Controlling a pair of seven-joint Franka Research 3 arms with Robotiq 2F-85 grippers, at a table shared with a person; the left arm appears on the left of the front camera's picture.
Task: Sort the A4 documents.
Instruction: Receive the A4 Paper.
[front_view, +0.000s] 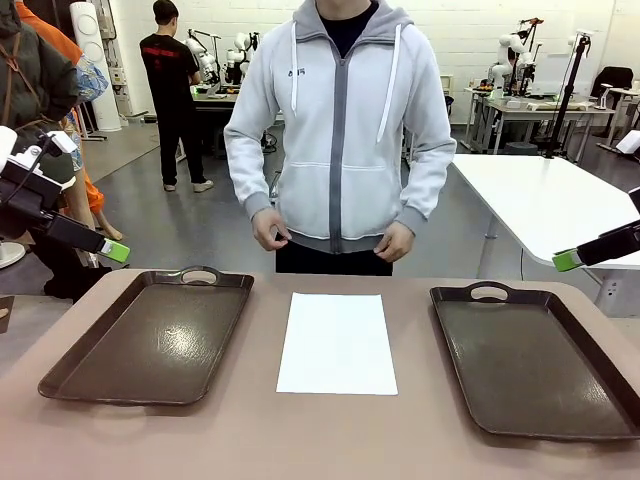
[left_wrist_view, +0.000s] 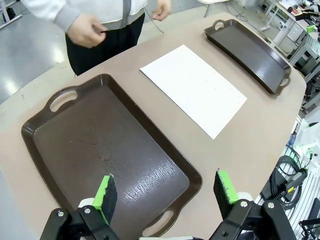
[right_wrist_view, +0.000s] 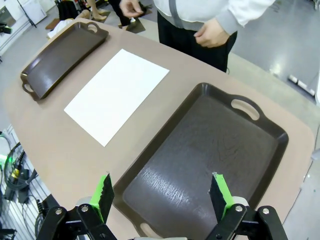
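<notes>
White A4 documents (front_view: 337, 343) lie flat in the middle of the table, between two dark brown trays; whether it is one sheet or a stack I cannot tell. They also show in the wrist views (left_wrist_view: 194, 88) (right_wrist_view: 118, 93). My left gripper (left_wrist_view: 166, 192) hangs open high above the left tray (left_wrist_view: 107, 150), nothing between its green pads. My right gripper (right_wrist_view: 162, 192) hangs open above the right tray (right_wrist_view: 210, 155), also empty. In the front view a green left fingertip (front_view: 115, 251) shows at the left edge and a right one (front_view: 567, 261) at the right edge.
A person in a light grey hoodie stands at the far side, hands (front_view: 270, 229) held near the waist, off the table. Both trays (front_view: 150, 340) (front_view: 530, 365) hold nothing. A white table (front_view: 550, 200) stands behind on the right.
</notes>
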